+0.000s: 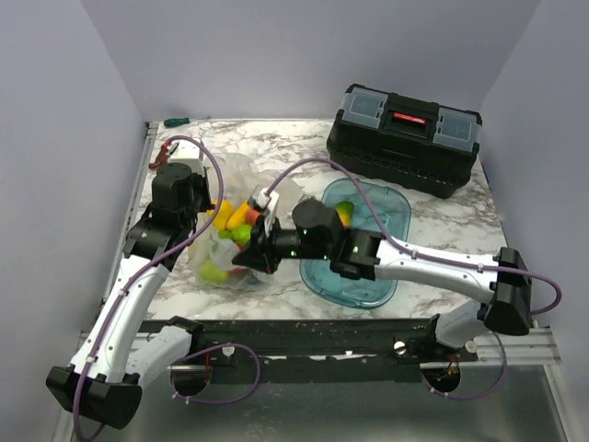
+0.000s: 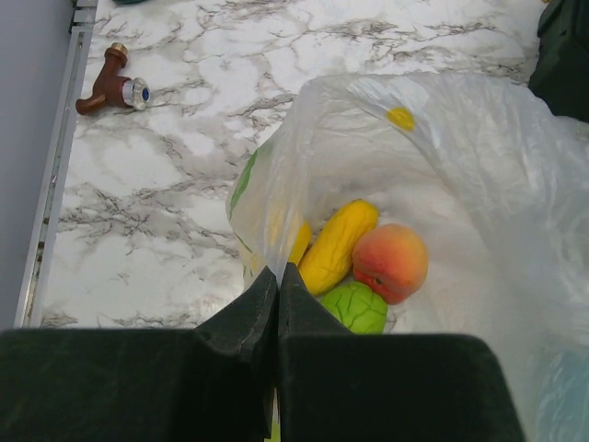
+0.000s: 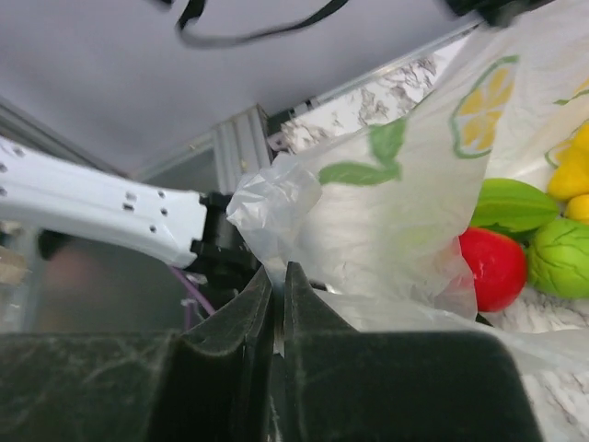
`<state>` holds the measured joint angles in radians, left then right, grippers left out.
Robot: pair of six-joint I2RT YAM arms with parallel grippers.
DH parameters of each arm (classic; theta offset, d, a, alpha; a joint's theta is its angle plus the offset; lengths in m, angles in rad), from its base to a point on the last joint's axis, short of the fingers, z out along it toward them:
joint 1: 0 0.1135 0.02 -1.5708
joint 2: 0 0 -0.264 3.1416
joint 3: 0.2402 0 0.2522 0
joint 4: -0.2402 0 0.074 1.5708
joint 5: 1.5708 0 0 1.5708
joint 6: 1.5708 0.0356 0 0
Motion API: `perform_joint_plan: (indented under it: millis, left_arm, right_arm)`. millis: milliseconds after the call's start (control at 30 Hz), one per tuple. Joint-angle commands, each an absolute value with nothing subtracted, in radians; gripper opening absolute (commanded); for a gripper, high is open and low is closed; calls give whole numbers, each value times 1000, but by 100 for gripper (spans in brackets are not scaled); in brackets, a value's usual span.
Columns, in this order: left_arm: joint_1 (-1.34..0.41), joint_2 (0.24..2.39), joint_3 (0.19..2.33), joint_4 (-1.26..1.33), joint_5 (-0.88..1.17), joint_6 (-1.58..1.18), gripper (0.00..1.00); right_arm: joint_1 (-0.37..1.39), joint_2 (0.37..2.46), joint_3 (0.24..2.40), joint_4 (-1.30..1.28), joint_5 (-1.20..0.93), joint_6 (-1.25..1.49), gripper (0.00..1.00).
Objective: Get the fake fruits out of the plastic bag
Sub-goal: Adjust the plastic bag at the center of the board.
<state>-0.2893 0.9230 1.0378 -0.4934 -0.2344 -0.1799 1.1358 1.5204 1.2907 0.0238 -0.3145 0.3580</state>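
The left claw (image 2: 277,287) and right claw (image 3: 278,285) each pinch the bag (image 2: 460,138) rim shut; the next move is probably the right claw letting go of it.

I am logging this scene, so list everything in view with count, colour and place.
plastic bag: one, see-through with lemon-slice print, centre.
fake fruits: several inside the bag, full count hidden; visible are a yellow banana, a peach, a red apple, a wrinkled green fruit.
tray: one, blue-tinted, right of the bag.
loose fruit: one, yellow-green, in the tray's far end.
toolbox: one, black with red latch, far right.
tap: one, brown with silver end, far left.
screwdriver: one, green-handled, far-left corner.
left gripper: one, black, shut on the bag's edge.
right gripper: one, black, shut on the bag's edge.
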Motion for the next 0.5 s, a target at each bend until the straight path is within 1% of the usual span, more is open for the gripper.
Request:
perform_joint_plan:
  millis: [0,33,67,133,167,233,333,367,400,433,467]
  left_arm:
    - [-282,940,1080,-521,-258,-205,0]
    - [-281,940,1078,-523,-257,-208,0]
    - [-281,940,1078,-521,-255,-210,0]
    - [-281,936,1073,-513,-248,-210,0]
    - [-281,933,1072,-512,-247,-210,0]
    - [-281,932,1069,-510,-245,-210,0]
    - [-281,927,1066,-507,-243,-211,0]
    - [-281,927,1064,-505,-237,-212,0]
    - [-281,925,1065,-505,-230,-212,0]
    - [-281,925,1064,-505,-226,-212,0]
    - [-281,924,1064,-504,-222,-212,0]
  right_arm:
    - [1307,1498,1186,65,169,106,9]
    - [1362,1515,1145,126,290,41,8]
    - [1405,1540,1113,186,439,-39,4]
    - [1487,1612,1071,312,665,-181,4]
    - [1520,1651,1048,421,783,-244,3]
    - [1565,1739,1014,623,937,-387,2]
    - [1614,1878,987,937,1067,-611,3]
    - [1623,1914,986,992,1087,-662,5]
    - [1627,1930,999,977,1092,-659,6]
    - [1630,1933,1018,905,1079,-605,8]
    - [1630,1924,1041,773,1041,-529,14]
